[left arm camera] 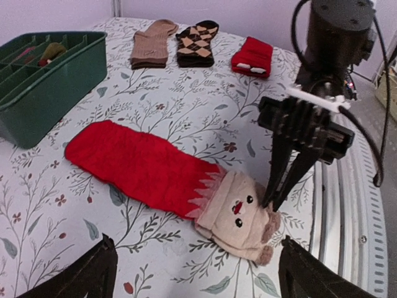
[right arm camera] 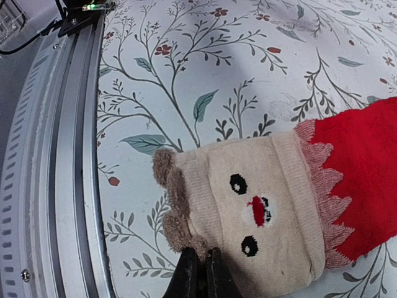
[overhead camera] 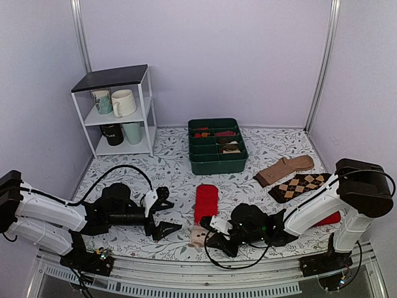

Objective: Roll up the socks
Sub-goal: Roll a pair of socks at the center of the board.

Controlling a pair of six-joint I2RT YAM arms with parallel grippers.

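The socks (overhead camera: 205,203) lie flat on the floral cloth, a bright red pair with a beige end (left arm camera: 243,213) that bears a small face and brown fuzzy trim. My right gripper (right arm camera: 200,259) is shut on the fuzzy edge of that beige end (right arm camera: 260,192), at the corner nearest the table's front. From the left wrist view the same gripper (left arm camera: 273,202) comes down onto the cuff. My left gripper (left arm camera: 195,261) is open, its two fingertips wide apart and just short of the beige end, holding nothing. From above it (overhead camera: 165,215) sits left of the socks.
A green divided tray (overhead camera: 217,162) stands behind the socks. A brown sock (overhead camera: 285,169), an argyle sock (overhead camera: 299,185) and a folded red pair (left arm camera: 253,56) lie to the right. A white shelf (overhead camera: 147,99) with mugs is back left. A metal rail (right arm camera: 56,186) edges the table's front.
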